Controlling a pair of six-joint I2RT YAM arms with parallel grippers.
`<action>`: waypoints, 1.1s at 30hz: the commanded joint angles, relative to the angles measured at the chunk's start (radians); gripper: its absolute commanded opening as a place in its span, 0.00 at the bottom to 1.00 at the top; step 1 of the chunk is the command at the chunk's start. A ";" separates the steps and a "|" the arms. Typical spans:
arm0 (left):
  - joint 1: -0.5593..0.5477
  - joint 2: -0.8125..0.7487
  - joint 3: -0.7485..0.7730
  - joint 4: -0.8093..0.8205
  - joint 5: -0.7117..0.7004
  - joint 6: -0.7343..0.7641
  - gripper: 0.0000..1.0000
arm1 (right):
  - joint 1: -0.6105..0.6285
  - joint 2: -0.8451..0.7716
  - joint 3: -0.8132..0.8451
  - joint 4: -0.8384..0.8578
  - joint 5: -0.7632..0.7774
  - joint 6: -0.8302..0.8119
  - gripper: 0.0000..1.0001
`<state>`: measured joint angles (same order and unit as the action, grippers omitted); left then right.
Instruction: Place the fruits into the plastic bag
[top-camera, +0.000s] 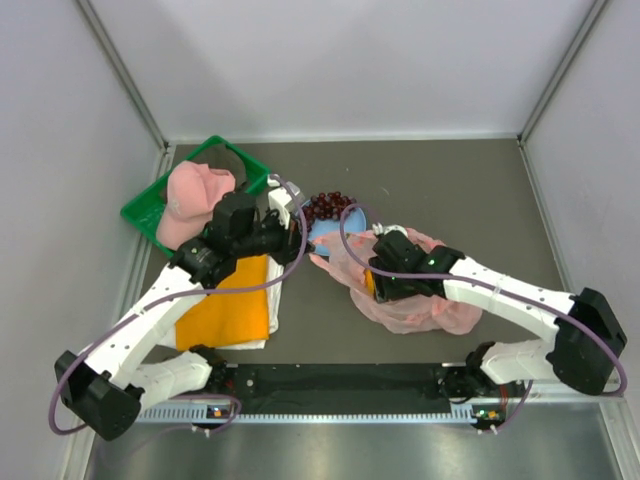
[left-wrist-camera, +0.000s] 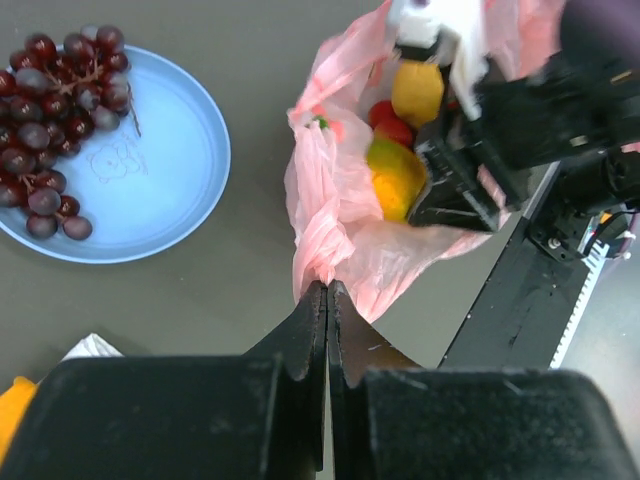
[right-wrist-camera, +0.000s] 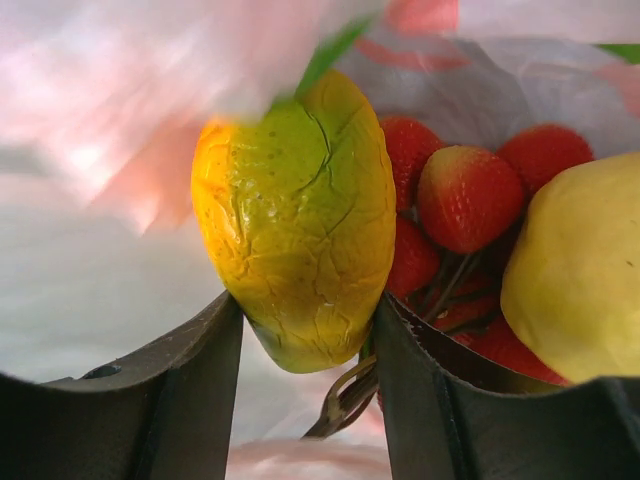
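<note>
A: Two claws, both busy. Nearest, the left claw has its fingers pressed flat together on the rim of the bag, holding the mouth up.

B: And the right?

A: The right claw grips the mango across its lower end, one finger on each side. The long axis runs along the fingers, so the bulk of it sticks out ahead of the claw.

B: Where is that against the bag?

A: Inside the mouth. There is pink film to the left of the mango and above it. The strawberries lie just beyond it and the lemon is off to the right. The pile sits straight ahead of the claw. Whether the mango touches it, I cannot tell.

B: Then parting the fingers should be enough, I'd say. It ought to slide off lengthwise onto the pile.

A: That's my reading too, provided the left claw's pinch holds the rim up.

B: Anything left outside?

A: Farther out are the grapes, on the plate beyond the bag, toward the left arm's side. The left claw is the nearer one, but it is tied to the rim, so I'd guess the right arm has to fetch them
</note>
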<state>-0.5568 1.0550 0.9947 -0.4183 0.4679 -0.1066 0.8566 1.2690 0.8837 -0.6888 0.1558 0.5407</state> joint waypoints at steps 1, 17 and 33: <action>0.003 -0.050 0.055 0.061 0.023 -0.013 0.00 | 0.010 0.024 -0.035 -0.011 0.013 0.082 0.35; 0.003 -0.007 -0.044 0.056 0.003 -0.013 0.00 | 0.012 -0.181 0.052 -0.044 0.024 0.038 0.96; 0.003 0.036 -0.094 0.000 -0.048 0.007 0.00 | 0.010 -0.344 0.113 0.048 -0.082 -0.065 0.99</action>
<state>-0.5568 1.1038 0.9257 -0.4274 0.4267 -0.1177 0.8574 0.9501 0.9283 -0.6994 0.1066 0.5236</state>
